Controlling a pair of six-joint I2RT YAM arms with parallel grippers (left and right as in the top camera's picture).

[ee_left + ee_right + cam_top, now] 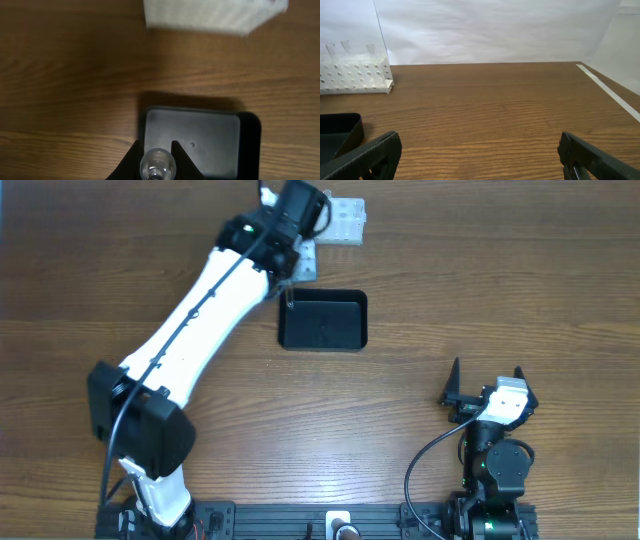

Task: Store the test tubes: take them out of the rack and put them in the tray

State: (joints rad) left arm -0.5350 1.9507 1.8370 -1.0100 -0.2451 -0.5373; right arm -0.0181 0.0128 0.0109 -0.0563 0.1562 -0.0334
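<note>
Looking across the wooden table (pixel 500 280), I see the left arm (pixel 210 310) stretched up and away from its base, with the left gripper (pixel 156 150) closed tight on 1 clear test tube (pixel 156 164). The tube's round open mouth faces the wrist camera, pinched between the 2 dark fingers (pixel 131 157). Seen from that wrist, the held tube hangs over 1 corner of the black tray (pixel 200 140), and the white rack (pixel 215 15) lies beyond the tray's opposite edge, apart from it on bare wood. From above, the tray (pixel 323 345) sits near the middle of the table and the rack (pixel 340 222) just past it at the far edge. In the right wrist view I can make out 3 tubes (pixel 370 49) standing upright in the rack (pixel 355 75). Back by its own base, well apart from tray and rack, the right gripper (pixel 487 385) sits low over the wood with its jaws spread wide and nothing between them
</note>
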